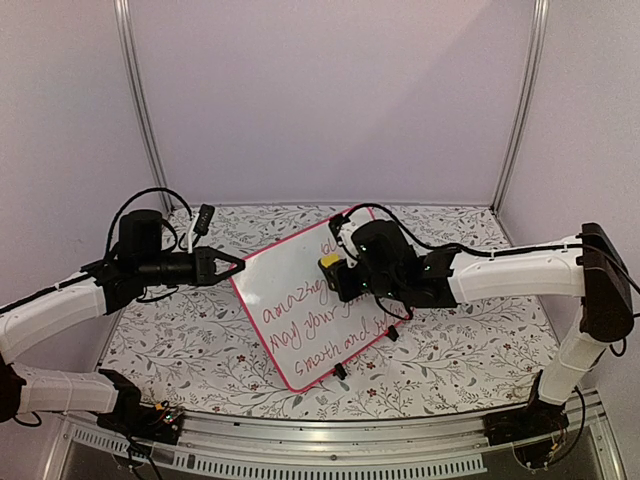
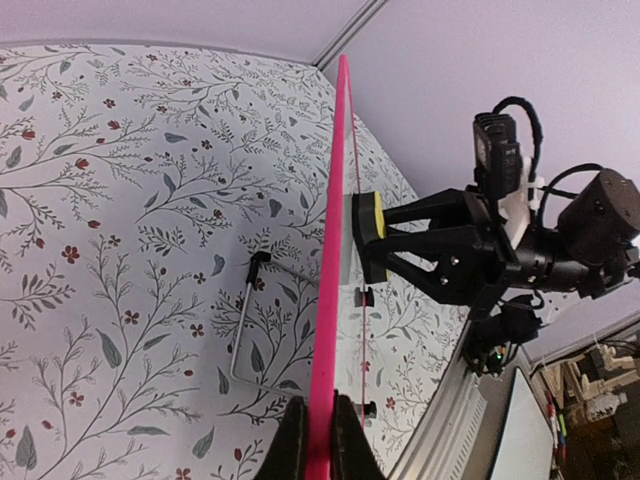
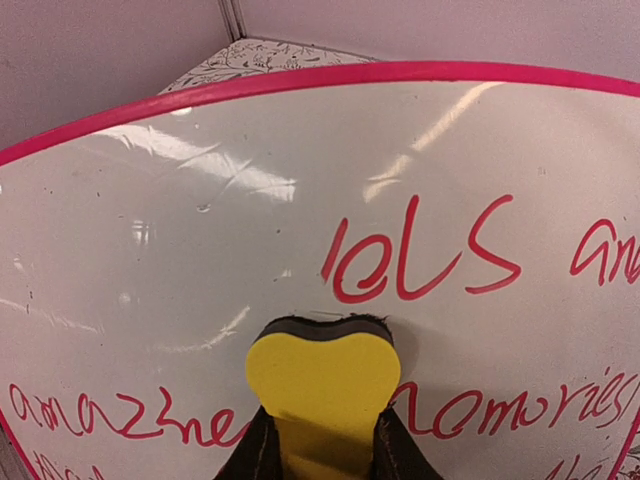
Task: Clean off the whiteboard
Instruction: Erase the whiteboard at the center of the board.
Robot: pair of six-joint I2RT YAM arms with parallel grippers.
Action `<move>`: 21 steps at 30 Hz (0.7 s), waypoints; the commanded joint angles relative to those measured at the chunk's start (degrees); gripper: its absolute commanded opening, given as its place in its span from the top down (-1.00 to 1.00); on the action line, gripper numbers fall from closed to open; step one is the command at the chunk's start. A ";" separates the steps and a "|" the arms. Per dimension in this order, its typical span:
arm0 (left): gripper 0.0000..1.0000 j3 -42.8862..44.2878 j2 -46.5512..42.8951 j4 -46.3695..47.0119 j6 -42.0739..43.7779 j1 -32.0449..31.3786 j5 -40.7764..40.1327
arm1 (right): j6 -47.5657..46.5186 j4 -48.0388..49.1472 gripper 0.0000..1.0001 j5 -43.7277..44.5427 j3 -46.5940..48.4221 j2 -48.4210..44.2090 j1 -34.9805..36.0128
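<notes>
Starting at the near edge: the left arm leaves its base, swings out to the left, then doubles back so the forearm runs roughly level toward the middle of the floral table (image 1: 180, 340). The left gripper (image 1: 238, 266) is pinched tight on the pink frame of the whiteboard (image 1: 285, 290), on its left edge; in the left wrist view the two fingers (image 2: 292, 445) squeeze that frame with the board seen edge-on. The right arm climbs from its base on the right, bends at a high elbow, and stretches its long white forearm leftward over the table. The right gripper (image 1: 338, 272) is clamped on a yellow eraser (image 1: 328, 261), whose dark pad is pressed against the board's face, just under red handwriting (image 3: 420, 255). The whiteboard sits mid-table, tilted up off the surface, with two black clip feet (image 1: 340, 371) on its near right edge and a wire stand (image 2: 243, 325) behind it. Beyond that it's just plain lilac walls (image 1: 330, 100).
</notes>
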 commanded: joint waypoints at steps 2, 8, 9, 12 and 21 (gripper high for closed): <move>1.00 -0.33 -0.05 0.27 2.10 -1.08 -0.85 | -1.02 -2.91 0.50 1.14 3.48 2.68 -0.21; 1.00 -0.35 -0.18 0.22 2.20 -1.15 -0.71 | -3.64 -2.93 0.50 1.53 11.00 6.83 -1.18; 1.00 -0.32 -0.22 0.25 2.18 -1.16 -0.80 | -4.01 -2.85 0.50 1.65 12.31 7.30 -1.33; 1.00 -0.41 -0.37 0.23 2.17 -1.21 -0.88 | -5.71 -3.41 0.50 2.20 16.34 8.93 -1.48; 0.60 0.03 -1.09 1.81 3.07 -1.20 -1.39 | -4.83 -9.24 0.50 1.72 17.38 1.63 -1.48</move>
